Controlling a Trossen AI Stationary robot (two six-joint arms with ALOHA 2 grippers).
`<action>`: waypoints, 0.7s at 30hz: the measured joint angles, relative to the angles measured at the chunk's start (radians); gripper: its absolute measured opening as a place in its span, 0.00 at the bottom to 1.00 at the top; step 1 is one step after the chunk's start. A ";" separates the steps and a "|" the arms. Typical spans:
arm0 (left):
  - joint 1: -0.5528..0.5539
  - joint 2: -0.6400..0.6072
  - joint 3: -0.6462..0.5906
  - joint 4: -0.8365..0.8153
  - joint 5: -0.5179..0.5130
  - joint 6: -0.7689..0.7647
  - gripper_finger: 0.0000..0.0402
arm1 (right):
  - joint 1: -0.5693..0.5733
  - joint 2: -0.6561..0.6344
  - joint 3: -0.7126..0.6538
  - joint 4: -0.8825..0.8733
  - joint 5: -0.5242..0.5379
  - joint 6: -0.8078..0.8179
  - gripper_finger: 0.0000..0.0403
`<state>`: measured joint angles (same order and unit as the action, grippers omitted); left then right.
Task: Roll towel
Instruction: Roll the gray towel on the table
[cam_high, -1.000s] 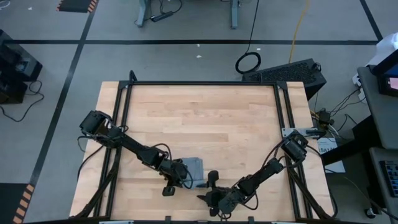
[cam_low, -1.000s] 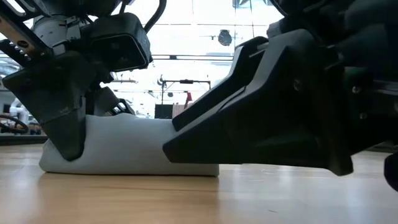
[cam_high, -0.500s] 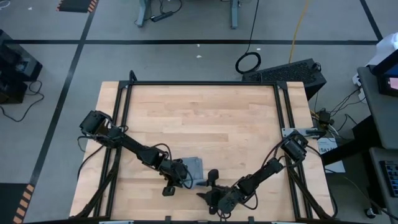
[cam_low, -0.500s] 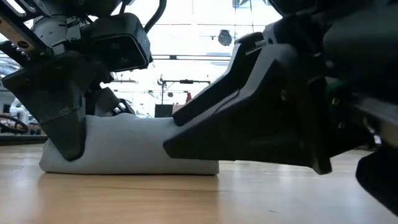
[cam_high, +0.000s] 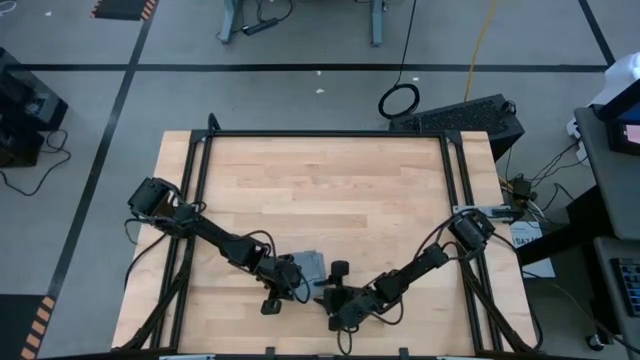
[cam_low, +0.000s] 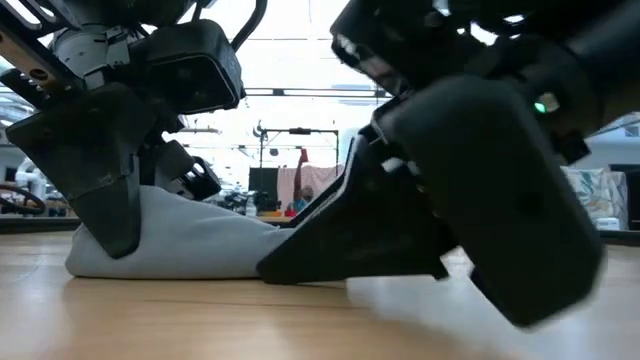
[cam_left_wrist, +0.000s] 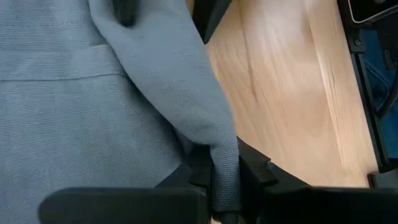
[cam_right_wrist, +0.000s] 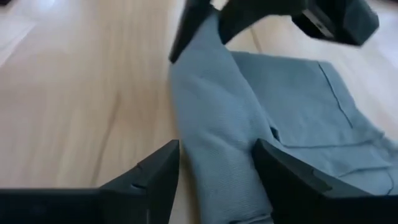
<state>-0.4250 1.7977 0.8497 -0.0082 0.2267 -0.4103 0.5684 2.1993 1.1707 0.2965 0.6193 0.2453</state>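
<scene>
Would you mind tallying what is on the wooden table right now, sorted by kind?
Towel: 1, grey-blue, partly rolled
Grippers: 2, the left gripper pinching a towel fold, the right gripper open around the roll
Total: 3

I am working in a robotics lab or test hall. My wooden desk (cam_high: 330, 190) sits inside a black metal frame (cam_high: 325, 134) on a grey floor (cam_high: 300, 95) marked off with dark tape lines (cam_high: 300, 68). Cables (cam_high: 400, 98) trail across that floor, a black keyboard (cam_high: 462, 113) lies off to the right of the desk, and orange hazard striping (cam_high: 120, 8) shows at the top edge. Across the desk I see a bright, open hall with large windows (cam_low: 290, 50).
</scene>
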 joint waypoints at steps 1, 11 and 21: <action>0.000 0.000 0.000 0.000 -0.003 0.000 0.10 | -0.006 -0.001 0.001 -0.011 -0.010 0.027 0.49; 0.000 -0.106 -0.005 -0.201 -0.043 0.000 0.31 | -0.028 -0.002 0.000 -0.046 -0.080 0.221 0.22; -0.109 -0.282 -0.002 -0.301 -0.443 0.058 0.34 | -0.053 -0.001 0.000 -0.039 -0.172 0.531 0.11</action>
<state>-0.5342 1.5162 0.8472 -0.3092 -0.2159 -0.3525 0.5155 2.1983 1.1704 0.2579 0.4474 0.7763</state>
